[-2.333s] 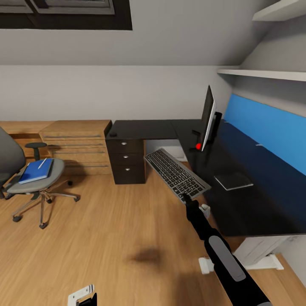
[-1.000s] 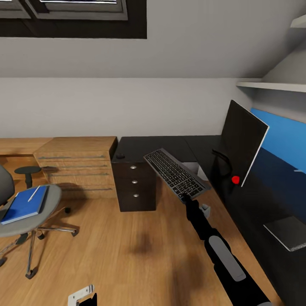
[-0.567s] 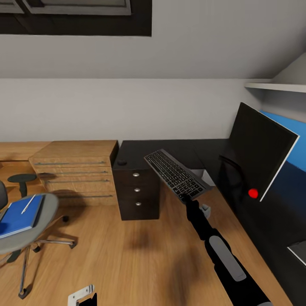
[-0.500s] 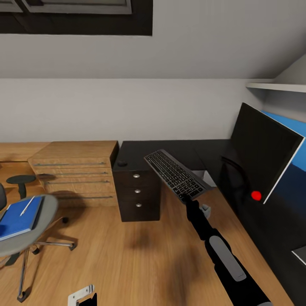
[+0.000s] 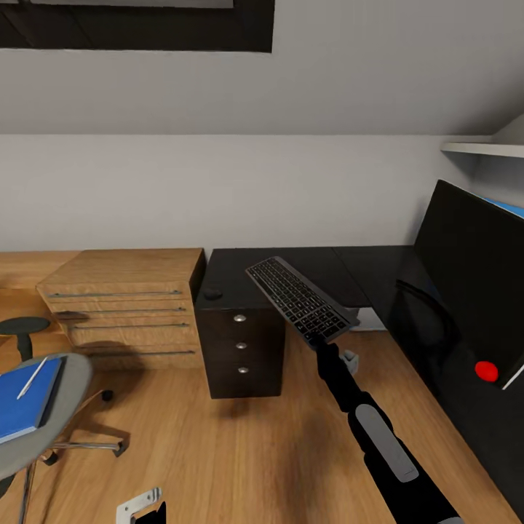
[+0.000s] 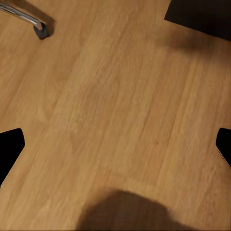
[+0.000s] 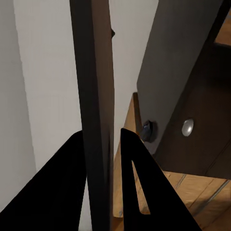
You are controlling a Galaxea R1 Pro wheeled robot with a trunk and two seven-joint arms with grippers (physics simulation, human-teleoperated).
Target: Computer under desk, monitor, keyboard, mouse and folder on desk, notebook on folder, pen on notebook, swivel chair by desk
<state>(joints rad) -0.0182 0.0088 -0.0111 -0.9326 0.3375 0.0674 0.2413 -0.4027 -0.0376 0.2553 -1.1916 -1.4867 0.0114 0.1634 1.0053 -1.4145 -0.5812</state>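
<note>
Gripping the keyboard by its near end, the right claw is holding it up in the air, tilted, over the wood floor in front of the dark drawer unit and short of the tabletop. In the right wrist view the keyboard is showing edge-on as a thin dark slab, and the two black fingers are pressing against it from either side.

The mouse is sitting on the glossy black tabletop near the corner above the drawers, well apart from the keyboard. The monitor is standing upright on the right wing of the tabletop, its red dot at a lower corner. The swivel chair is standing well apart from the desk at the left edge of the head view, carrying the blue folder on its seat with the pen lying on top. A light-wood cabinet is standing just beside the drawer unit.

The left claw is hanging over bare floor with its dark fingertips spread wide, holding nothing; a chair caster is showing nearby.
</note>
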